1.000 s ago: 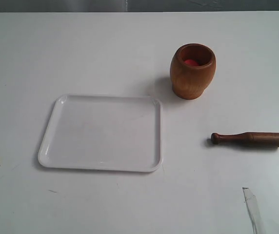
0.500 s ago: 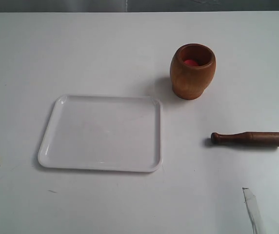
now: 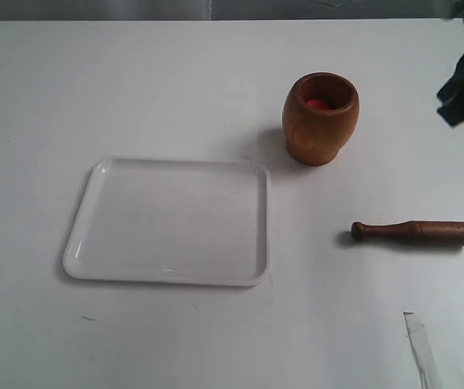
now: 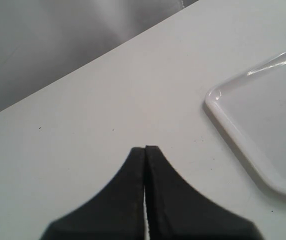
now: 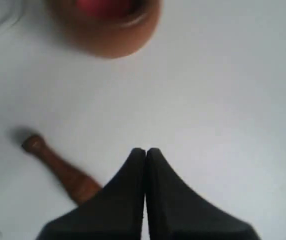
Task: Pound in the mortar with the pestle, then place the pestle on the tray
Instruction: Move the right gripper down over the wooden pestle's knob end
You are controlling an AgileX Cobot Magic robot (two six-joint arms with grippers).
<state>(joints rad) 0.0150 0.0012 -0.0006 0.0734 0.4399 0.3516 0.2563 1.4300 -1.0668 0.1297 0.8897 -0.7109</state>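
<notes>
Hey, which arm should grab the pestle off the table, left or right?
Right. The pestle lies on the right side of the table, and the right gripper, shut, hangs near it with the pestle in its wrist view. The left gripper, also shut, sees only a corner of the tray.

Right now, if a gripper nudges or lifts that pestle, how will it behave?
Lying on its side and round, the pestle would probably roll if nudged, curving since it tapers. It looks like solid wood, likely stiff. Its thicker end may tip if gripped at the handle.
</notes>
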